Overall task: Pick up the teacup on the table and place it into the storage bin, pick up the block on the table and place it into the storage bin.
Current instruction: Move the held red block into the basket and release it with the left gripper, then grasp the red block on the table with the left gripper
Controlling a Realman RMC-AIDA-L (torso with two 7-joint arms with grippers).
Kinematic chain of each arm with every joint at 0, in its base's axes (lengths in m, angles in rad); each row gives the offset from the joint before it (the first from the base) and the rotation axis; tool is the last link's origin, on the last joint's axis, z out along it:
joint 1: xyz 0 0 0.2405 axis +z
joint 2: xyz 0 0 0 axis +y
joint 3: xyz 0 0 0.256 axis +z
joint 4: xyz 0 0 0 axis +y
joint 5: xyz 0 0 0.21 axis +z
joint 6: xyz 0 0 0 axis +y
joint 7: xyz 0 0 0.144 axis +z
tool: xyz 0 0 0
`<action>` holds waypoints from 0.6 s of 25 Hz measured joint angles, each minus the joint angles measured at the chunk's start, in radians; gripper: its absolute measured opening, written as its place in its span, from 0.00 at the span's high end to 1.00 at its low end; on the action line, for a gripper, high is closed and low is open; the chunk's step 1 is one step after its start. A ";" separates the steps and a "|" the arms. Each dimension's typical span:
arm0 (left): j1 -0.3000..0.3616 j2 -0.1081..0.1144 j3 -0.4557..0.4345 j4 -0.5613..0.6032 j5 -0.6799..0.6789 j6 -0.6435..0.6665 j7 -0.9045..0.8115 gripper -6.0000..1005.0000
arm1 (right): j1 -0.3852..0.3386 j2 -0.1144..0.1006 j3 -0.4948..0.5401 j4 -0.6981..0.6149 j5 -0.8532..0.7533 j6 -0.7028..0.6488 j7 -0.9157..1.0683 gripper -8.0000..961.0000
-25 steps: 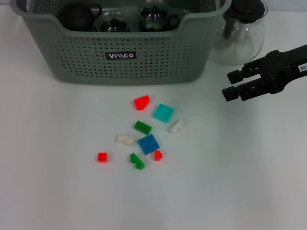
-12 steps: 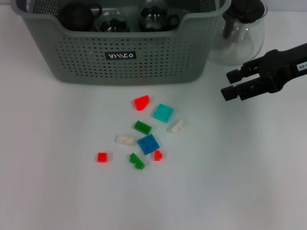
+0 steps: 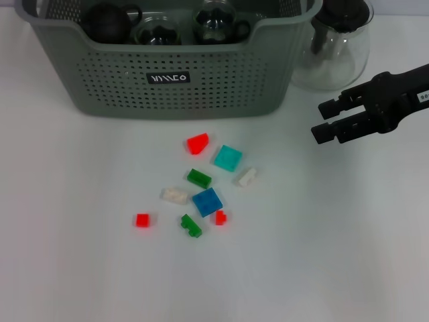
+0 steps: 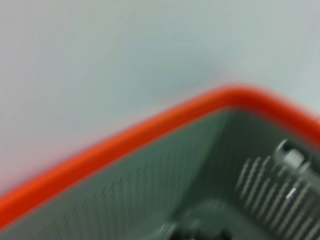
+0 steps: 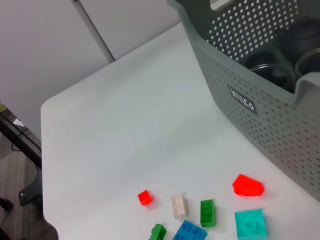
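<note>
Right gripper [image 3: 323, 119] is hanging out over the table [image 3: 322, 255] on the right side, just in front of the clear glass teapot [image 3: 334, 43] with its black lid. Its two black fingers [image 3: 328, 105] sit with a wide gap between them and there's nothing in there, so open and empty. It's well apart from the blocks and off to the side of the storage bin [image 3: 174, 74].

The left gripper doesn't show up in any shot. Its wrist camera just gives a blurry close look at the bin's corner, with the rim looking orange-red in that view, so that arm is moving by the bin somewhere.

The bin is at the far side of the table, grey-green with perforated walls and a small black label [image 3: 168, 78] on the front wall. Inside you can see a few dark and glassy teaware pieces [image 3: 161, 27], hard to say exactly which is what.

The blocks are all loose on the table in front of the bin: a red wedge [image 3: 198, 143] nearest the bin, a teal square [image 3: 228, 157] beside it, a green brick [image 3: 199, 178], two white bricks [image 3: 247, 177] [image 3: 175, 195], a blue square [image 3: 208, 202], another green one [image 3: 190, 225], a tiny red piece [image 3: 220, 217] and a small red cube [image 3: 142, 220] off on its own to the left.
</note>
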 joint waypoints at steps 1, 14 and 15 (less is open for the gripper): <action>0.033 -0.004 -0.011 0.073 -0.070 0.058 0.018 0.48 | -0.001 0.000 0.003 0.000 0.000 0.000 -0.004 0.28; 0.358 -0.084 -0.016 0.575 -0.456 0.683 0.346 0.11 | -0.004 -0.002 0.006 0.009 0.000 0.010 -0.020 0.28; 0.393 -0.093 0.007 0.589 -0.420 0.694 0.358 0.11 | -0.004 -0.001 0.006 0.010 0.000 0.011 -0.021 0.28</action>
